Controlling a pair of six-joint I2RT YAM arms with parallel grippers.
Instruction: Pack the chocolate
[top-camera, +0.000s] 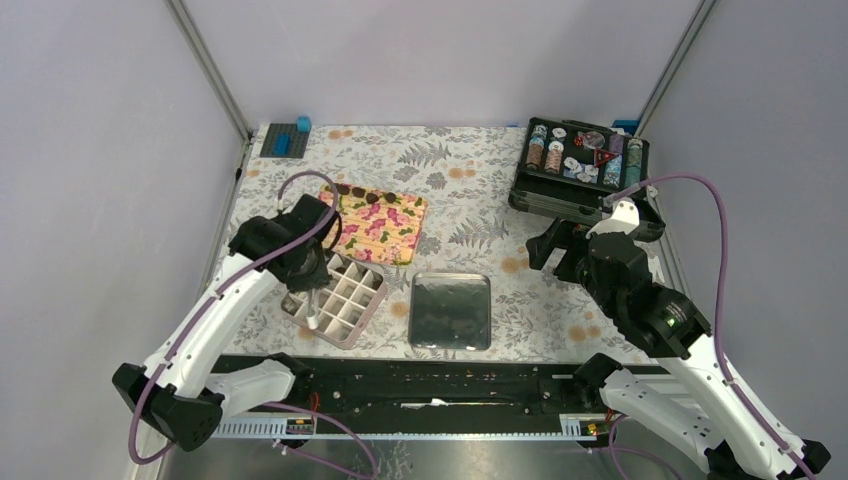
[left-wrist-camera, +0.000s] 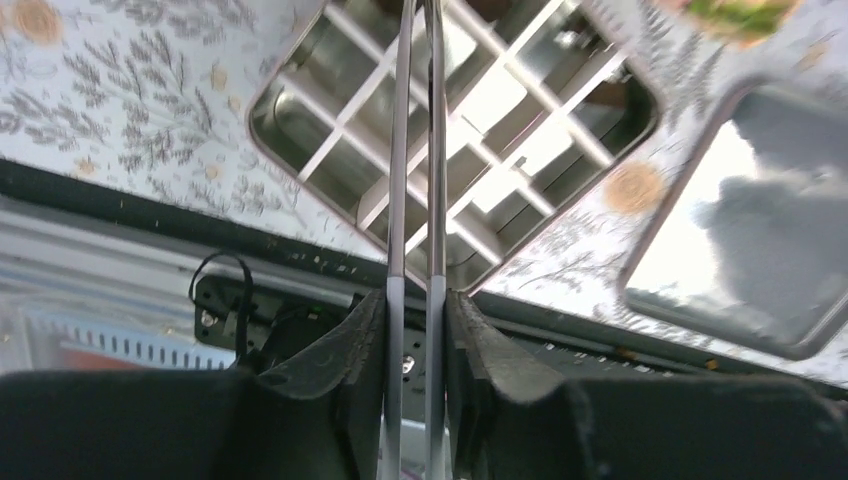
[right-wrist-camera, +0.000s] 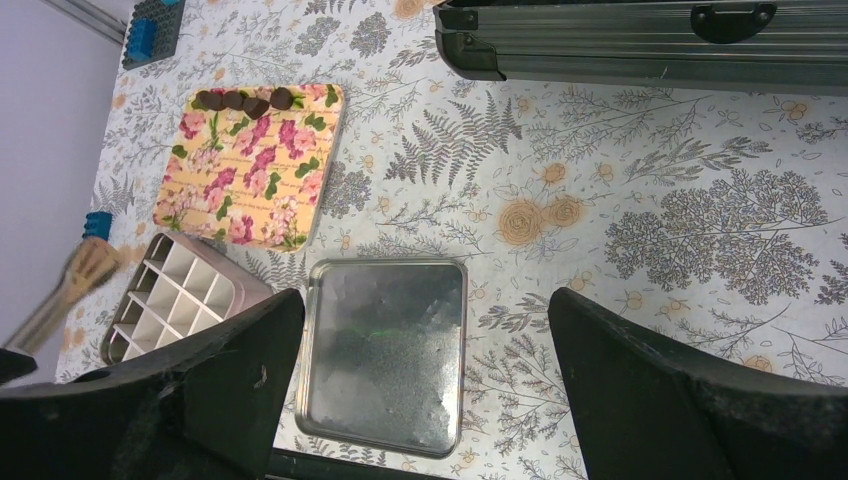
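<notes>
Several dark brown chocolate pieces (top-camera: 352, 190) (right-wrist-camera: 243, 99) lie in a row along the far edge of a floral board (top-camera: 385, 225). The pink gridded box (top-camera: 343, 339) (right-wrist-camera: 238, 288) stands in front of the board, and some of the cells I can see hold chocolate pieces. My left gripper (top-camera: 308, 268) (left-wrist-camera: 415, 300) is shut on a pair of tongs (left-wrist-camera: 400, 180) (right-wrist-camera: 85, 272). The tongs' arms are pressed close together and reach over the box. Their tips are cut off in the left wrist view. My right gripper (top-camera: 555, 250) (right-wrist-camera: 425, 310) hangs open over the table, right of the box, with nothing between its fingers.
A shallow metal tray (top-camera: 413, 310) (right-wrist-camera: 305, 350) (left-wrist-camera: 640, 270) lies right of the box. An open black case of poker chips (top-camera: 580, 165) stands at the back right. A dark plate with blue bricks (top-camera: 285, 138) sits in the back left corner.
</notes>
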